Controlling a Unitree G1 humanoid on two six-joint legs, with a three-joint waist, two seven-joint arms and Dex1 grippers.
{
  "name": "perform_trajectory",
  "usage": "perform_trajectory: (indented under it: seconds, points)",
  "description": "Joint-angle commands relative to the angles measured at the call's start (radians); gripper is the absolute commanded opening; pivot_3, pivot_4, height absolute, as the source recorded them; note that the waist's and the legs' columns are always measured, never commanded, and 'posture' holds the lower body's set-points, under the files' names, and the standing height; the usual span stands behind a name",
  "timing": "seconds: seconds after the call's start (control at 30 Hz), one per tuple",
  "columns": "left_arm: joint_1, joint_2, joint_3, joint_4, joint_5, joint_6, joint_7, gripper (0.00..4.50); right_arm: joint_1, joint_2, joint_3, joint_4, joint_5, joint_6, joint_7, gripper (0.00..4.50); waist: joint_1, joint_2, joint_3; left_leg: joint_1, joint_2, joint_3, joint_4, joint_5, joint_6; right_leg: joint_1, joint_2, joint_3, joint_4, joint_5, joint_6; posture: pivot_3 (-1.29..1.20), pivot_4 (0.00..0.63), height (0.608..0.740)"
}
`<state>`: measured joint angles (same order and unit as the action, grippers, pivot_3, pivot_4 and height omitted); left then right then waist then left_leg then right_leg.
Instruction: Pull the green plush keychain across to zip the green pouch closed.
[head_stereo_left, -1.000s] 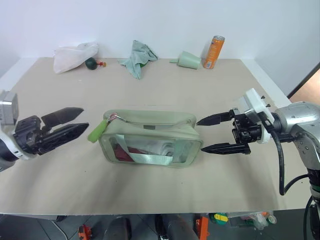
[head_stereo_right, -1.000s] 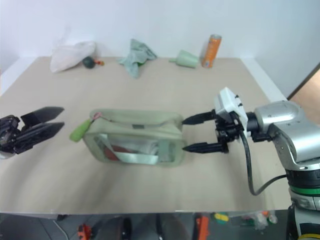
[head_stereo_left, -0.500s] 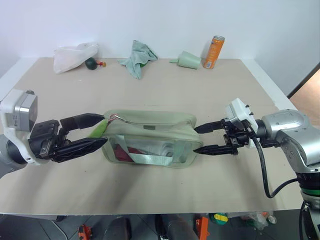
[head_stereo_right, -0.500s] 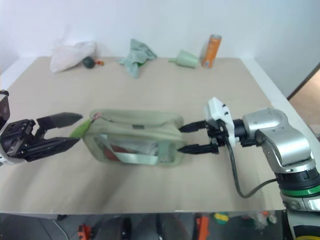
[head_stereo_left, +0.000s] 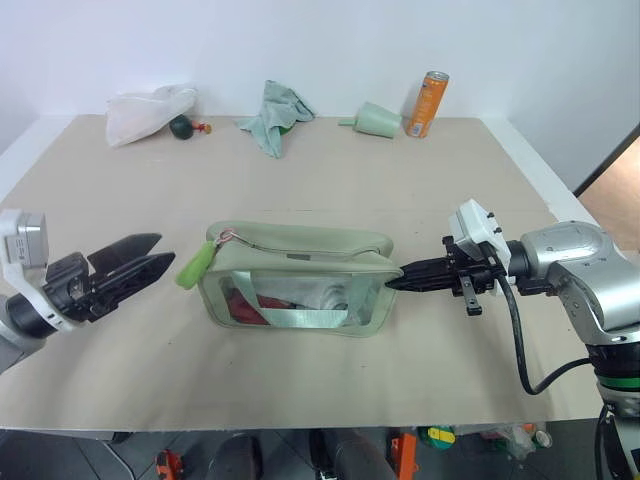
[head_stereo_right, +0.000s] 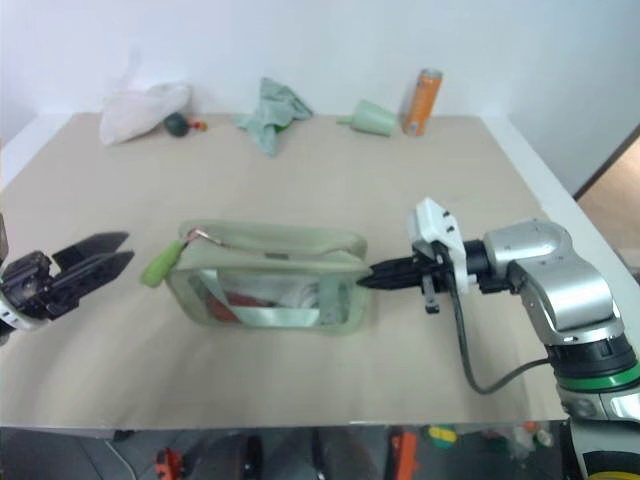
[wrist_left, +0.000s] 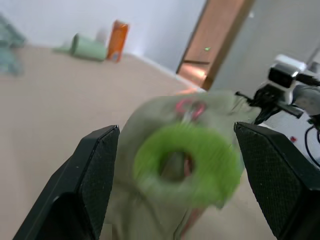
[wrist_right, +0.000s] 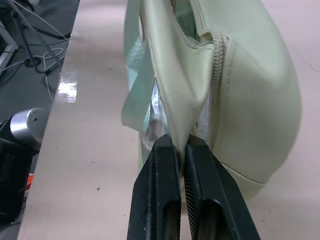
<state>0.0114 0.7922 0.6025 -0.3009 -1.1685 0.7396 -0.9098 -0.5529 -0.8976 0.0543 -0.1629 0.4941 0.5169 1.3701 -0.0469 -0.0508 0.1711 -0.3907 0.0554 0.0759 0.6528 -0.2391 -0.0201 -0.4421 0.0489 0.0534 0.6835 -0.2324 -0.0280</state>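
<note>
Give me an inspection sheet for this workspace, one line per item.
Surface: beige table, flat.
Job's things: green pouch mid-table, zipper open; green plush keychain hanging at its left end.
Clutter: white bag, dark green ball, teal rag, pale green cup, orange can along the far edge.
Grippers: right gripper shut on the pouch's right end; left gripper open, short of the keychain.
Cables: black cable on the right arm.
Surroundings: white wall, doorway at right.
</note>
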Motion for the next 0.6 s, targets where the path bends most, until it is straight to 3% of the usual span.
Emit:
perform_trajectory:
  seconds: [0.03,0.17,0.3,0.6]
  points:
    - [0.014,0.006,0.042,-0.027,-0.019,-0.005,-0.012,3.81,0.0,0.003,0.013,-0.007,-0.015,-0.018,0.0,0.02,0.0,0.0,0.0,0.0,0.0,0.0,0.0,0.0,0.0,0.0,0.0,0.0,0.0,0.0,0.0,0.0,0.15,0.74]
    - [0.027,-0.003,0.04,-0.047,-0.032,-0.004,-0.011,3.81,-0.002,0.006,0.023,-0.002,-0.024,-0.025,0.002,0.02,-0.002,0.0,0.0,0.001,0.001,0.001,0.0,0.0,0.0,0.0,0.0,0.0,0.0,0.001,0.001,0.0,0.15,0.74]
    - [-0.012,-0.013,0.08,-0.037,-0.134,0.01,0.032,3.81,-0.006,0.006,0.035,0.002,-0.034,-0.033,0.006,0.02,-0.001,-0.001,-0.001,0.001,0.002,0.001,0.0,0.0,0.0,0.0,0.001,-0.001,0.0,0.001,0.001,0.0,0.15,0.74]
    - [0.056,-0.001,-0.044,-0.103,-0.002,-0.004,-0.031,3.81,-0.012,0.014,0.043,0.012,-0.048,-0.043,0.003,0.02,-0.001,-0.001,-0.001,0.002,0.002,0.001,0.0,0.0,0.0,0.0,0.002,0.0,0.0,0.001,0.0,0.0,0.15,0.74]
